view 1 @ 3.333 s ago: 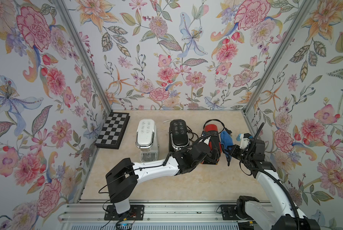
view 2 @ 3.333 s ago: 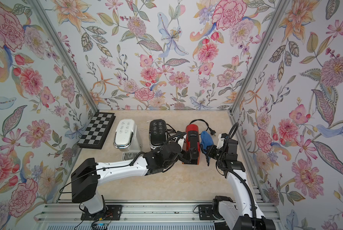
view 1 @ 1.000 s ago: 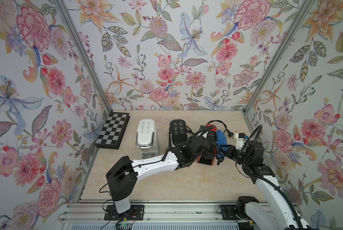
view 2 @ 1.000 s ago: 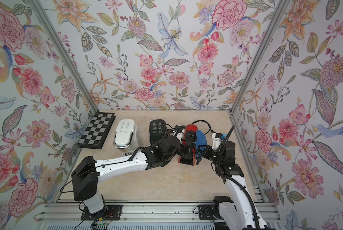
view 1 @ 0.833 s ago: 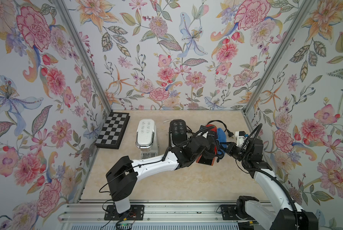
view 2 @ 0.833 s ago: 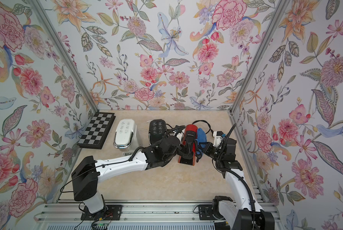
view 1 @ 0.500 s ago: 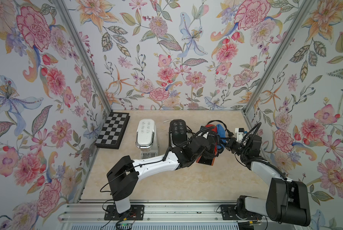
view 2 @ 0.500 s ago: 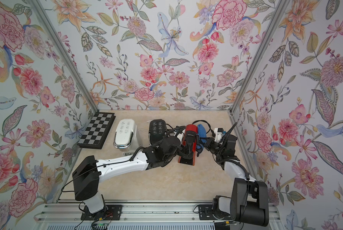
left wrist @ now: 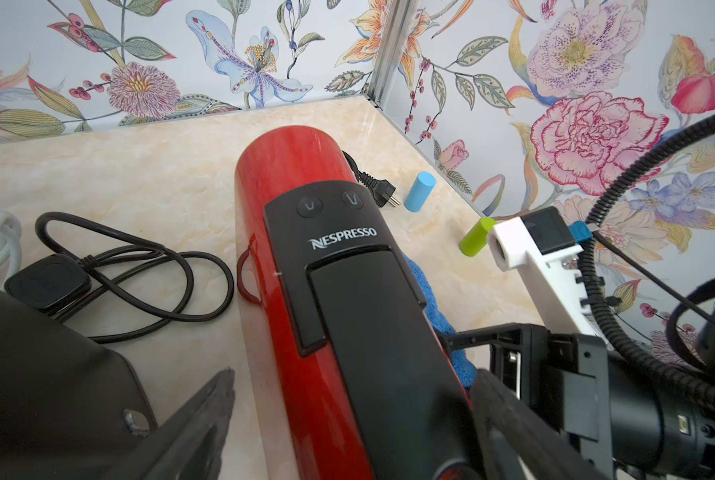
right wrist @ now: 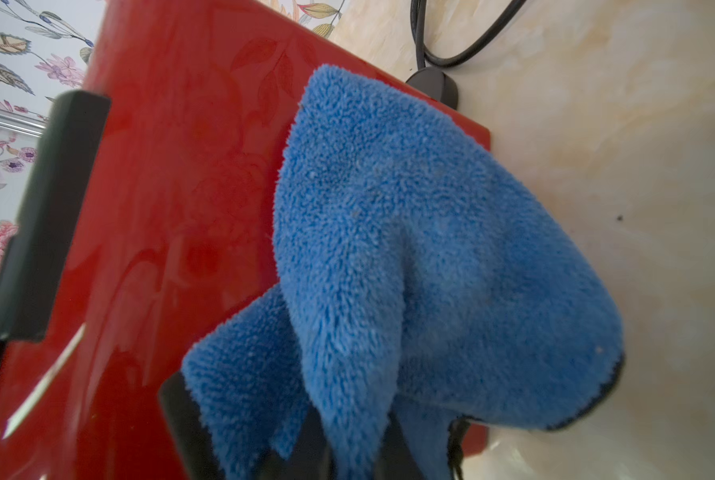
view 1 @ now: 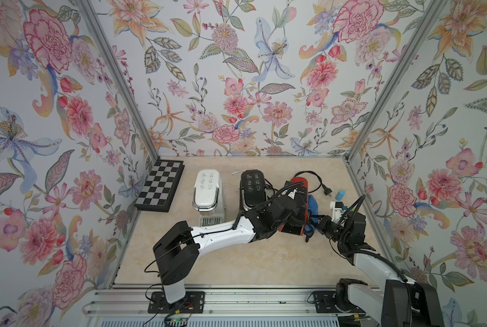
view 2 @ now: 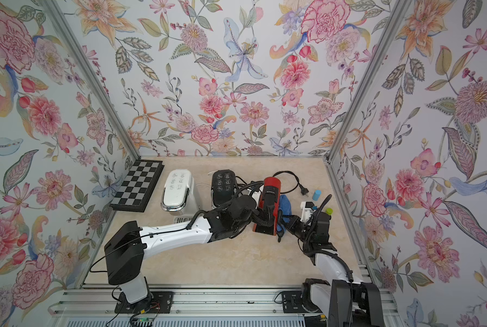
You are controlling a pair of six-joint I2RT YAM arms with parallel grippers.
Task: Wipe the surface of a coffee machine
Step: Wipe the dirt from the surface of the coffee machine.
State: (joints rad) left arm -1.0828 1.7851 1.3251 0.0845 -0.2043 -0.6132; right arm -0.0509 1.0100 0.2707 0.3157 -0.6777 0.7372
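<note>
The red coffee machine (view 1: 300,181) (view 2: 270,186) (left wrist: 297,166) stands askew on the table, right of centre. My left gripper (view 1: 293,223) (view 2: 265,220) (left wrist: 353,376) is open wide, its jaws on either side of the machine's front end; bare table shows between one finger (left wrist: 206,407) and the red body. Against the machine's right side (right wrist: 160,166), my right gripper (view 1: 311,226) (view 2: 286,220) (right wrist: 347,449) is shut on a blue cloth (view 1: 312,202) (view 2: 285,203) (right wrist: 410,228) that presses on the red panel.
A black machine (view 1: 252,186) and a white one (view 1: 207,188) stand to the left, with a chessboard (view 1: 160,185) by the left wall. Black cables (left wrist: 131,266) and a plug (view 1: 326,192) lie behind. A blue cylinder (view 1: 340,194) and a green one (view 2: 329,211) sit near the right wall.
The machine's front has swung leftward since the oldest frames. In the last second the right gripper slid the cloth back along the machine's side, then forward again. The left gripper stayed put.
</note>
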